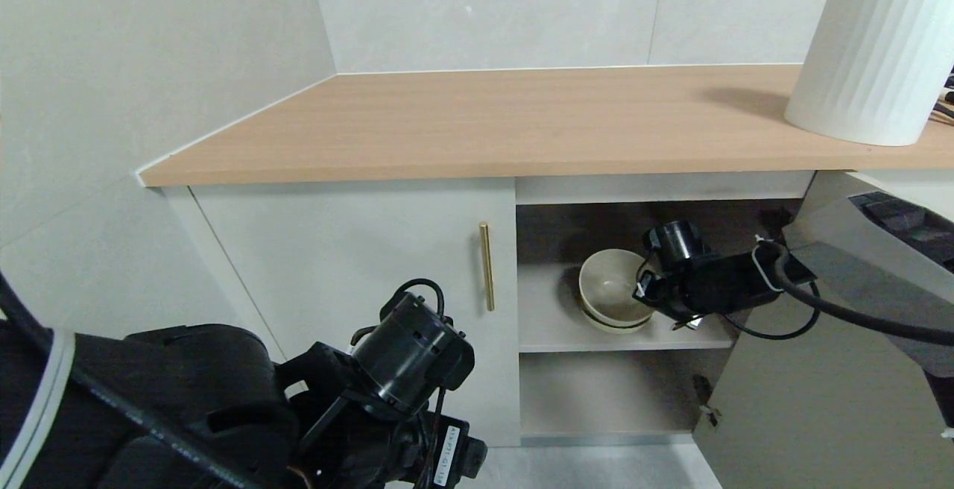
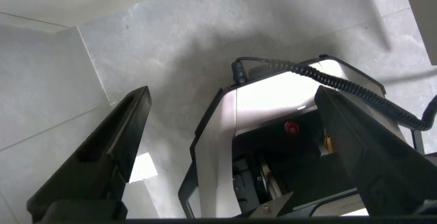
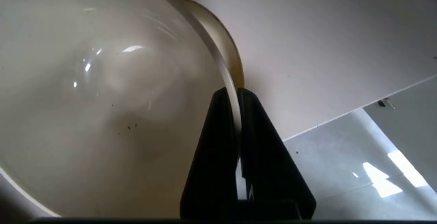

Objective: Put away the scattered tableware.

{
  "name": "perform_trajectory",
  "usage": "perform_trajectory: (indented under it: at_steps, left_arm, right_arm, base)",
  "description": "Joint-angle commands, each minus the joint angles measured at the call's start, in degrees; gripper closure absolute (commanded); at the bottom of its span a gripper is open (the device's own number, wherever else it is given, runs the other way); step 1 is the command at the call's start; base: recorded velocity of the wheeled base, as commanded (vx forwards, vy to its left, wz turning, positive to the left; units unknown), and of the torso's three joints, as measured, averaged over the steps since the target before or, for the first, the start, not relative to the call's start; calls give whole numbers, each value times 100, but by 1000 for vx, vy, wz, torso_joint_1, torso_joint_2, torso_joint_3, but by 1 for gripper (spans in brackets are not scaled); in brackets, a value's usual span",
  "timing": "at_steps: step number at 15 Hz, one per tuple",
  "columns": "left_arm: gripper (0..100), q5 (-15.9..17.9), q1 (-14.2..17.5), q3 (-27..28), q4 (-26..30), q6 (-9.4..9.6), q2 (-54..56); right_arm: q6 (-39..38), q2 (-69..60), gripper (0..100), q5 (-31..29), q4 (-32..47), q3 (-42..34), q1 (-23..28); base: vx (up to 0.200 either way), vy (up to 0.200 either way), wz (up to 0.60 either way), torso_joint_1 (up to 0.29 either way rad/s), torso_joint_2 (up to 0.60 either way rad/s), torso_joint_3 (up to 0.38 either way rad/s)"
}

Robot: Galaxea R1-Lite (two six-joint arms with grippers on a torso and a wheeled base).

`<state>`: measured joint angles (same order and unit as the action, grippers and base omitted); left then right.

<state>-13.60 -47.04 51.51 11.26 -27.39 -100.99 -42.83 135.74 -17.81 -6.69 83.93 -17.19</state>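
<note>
A cream bowl [image 1: 610, 288] leans tilted on a second bowl [image 1: 607, 323] on the middle shelf [image 1: 551, 325] of the open cabinet. My right gripper [image 1: 645, 288] reaches into the cabinet from the right and is shut on the upper bowl's rim. In the right wrist view the bowl [image 3: 102, 101] shows its glossy inside, and the gripper [image 3: 239, 101] pinches the rim between both black fingers [image 3: 218, 142]. My left gripper [image 2: 232, 121] hangs low in front of the closed cabinet door, open, with nothing between its fingers [image 2: 102, 156], pointing at the tiled floor.
The wooden countertop [image 1: 484, 124] carries a tall white ribbed container [image 1: 872, 49] at the right. The left door has a brass handle [image 1: 486, 265]. The right door [image 1: 820, 399] stands swung open beside my right arm. A lower shelf [image 1: 604, 399] lies under the bowls.
</note>
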Motion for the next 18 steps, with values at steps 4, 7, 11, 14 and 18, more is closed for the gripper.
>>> perform_trajectory:
  at_steps: [4, 7, 11, 14, 18]
  left_arm:
    - [0, -2, 2, 0, -1, -3, -9]
    - [0, -2, 11, 0, 7, -3, -9]
    - [0, -2, 2, 0, -1, -3, -9]
    - [0, -2, 11, 0, -1, -3, 0]
    - [0, -11, 11, 0, 7, -3, 0]
  right_arm:
    - [11, 75, 100, -30, 1, 35, -4]
    - [11, 93, 100, -30, 10, 53, -4]
    - [29, 102, 100, -30, 10, 53, -4]
    - [29, 102, 0, -30, 19, 44, -13]
    - [37, 93, 0, -21, 28, 18, -13]
  base:
    - [0, 0, 0, 0, 0, 0]
    - [0, 0, 0, 0, 0, 0]
    - [0, 0, 0, 0, 0, 0]
    - [0, 0, 0, 0, 0, 0]
    - [0, 0, 0, 0, 0, 0]
